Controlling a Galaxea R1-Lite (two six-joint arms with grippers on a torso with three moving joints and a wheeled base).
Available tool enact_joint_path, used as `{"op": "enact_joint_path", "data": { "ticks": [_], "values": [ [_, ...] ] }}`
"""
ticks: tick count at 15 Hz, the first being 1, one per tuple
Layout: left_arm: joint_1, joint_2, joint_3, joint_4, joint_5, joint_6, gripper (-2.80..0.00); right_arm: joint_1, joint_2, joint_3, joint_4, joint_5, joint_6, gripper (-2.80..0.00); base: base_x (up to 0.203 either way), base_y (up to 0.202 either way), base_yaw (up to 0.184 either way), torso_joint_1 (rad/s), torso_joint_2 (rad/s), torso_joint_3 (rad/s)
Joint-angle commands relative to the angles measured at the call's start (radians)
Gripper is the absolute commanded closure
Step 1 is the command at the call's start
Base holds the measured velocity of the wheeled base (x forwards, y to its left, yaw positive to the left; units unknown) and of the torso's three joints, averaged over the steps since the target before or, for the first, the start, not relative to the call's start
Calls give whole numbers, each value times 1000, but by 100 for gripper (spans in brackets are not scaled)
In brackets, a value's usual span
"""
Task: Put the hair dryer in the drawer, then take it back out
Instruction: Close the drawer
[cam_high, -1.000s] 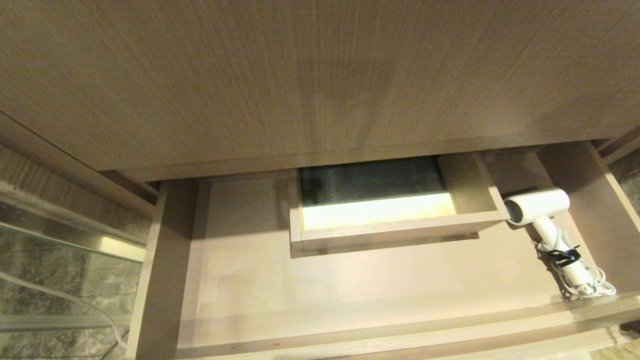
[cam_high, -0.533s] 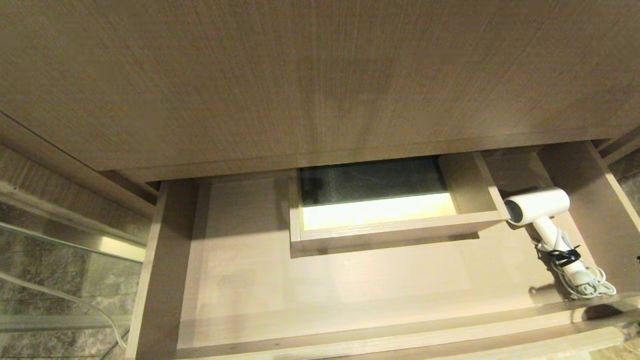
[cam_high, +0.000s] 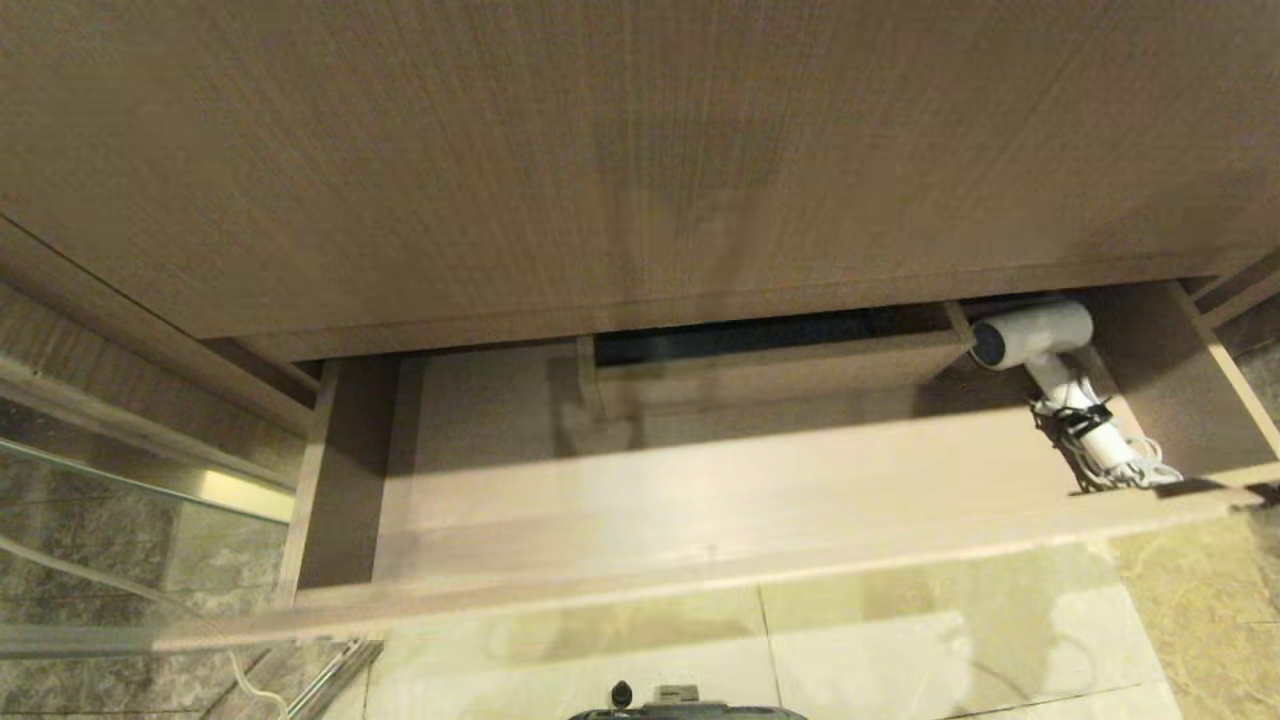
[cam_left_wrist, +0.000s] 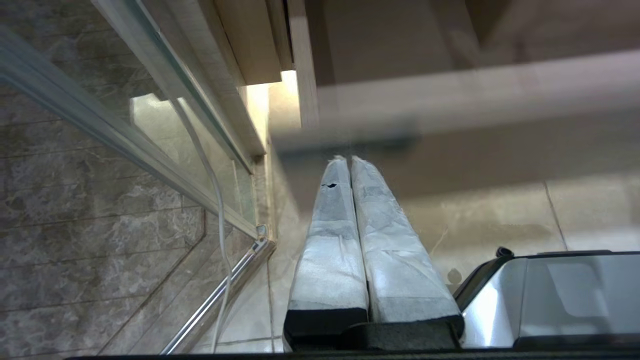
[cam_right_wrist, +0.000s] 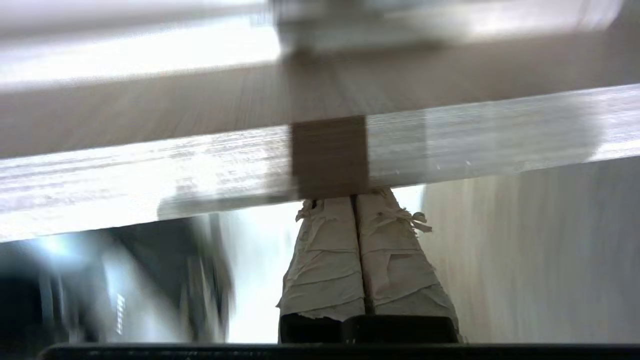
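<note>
Both grippers are pressed shut and hold nothing. The right gripper has its taped fingertips against the front edge of the drawer, low in its wrist view; the left gripper hangs idle near the glass panel. Half a second ago the drawer stood further out; now its front has slid toward the vanity top, and the boxed notch is mostly covered. The hair dryer lies inside at the right of the head frame, cord bundled beside its handle. Closing looks under way; the retrieval remains. Floor tiles show below.
</note>
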Motion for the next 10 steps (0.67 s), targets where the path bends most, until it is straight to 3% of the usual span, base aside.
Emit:
{"op": "enact_joint_path", "data": {
  "ticks": [1, 3, 10],
  "values": [
    [0, -1, -1, -2, 0, 0, 0, 55, 23, -13, -212, 2, 101, 0, 0, 0, 0, 0, 0, 0],
    [0, 0, 0, -1, 0, 0, 0, 69, -2, -11, -212, 2, 109, 0, 0, 0, 0, 0, 0, 0],
    [0, -1, 0, -1, 0, -1, 0, 71, -395, 112, 43, 11, 88, 0, 0, 0, 0, 0, 0, 0]
  ]
}}
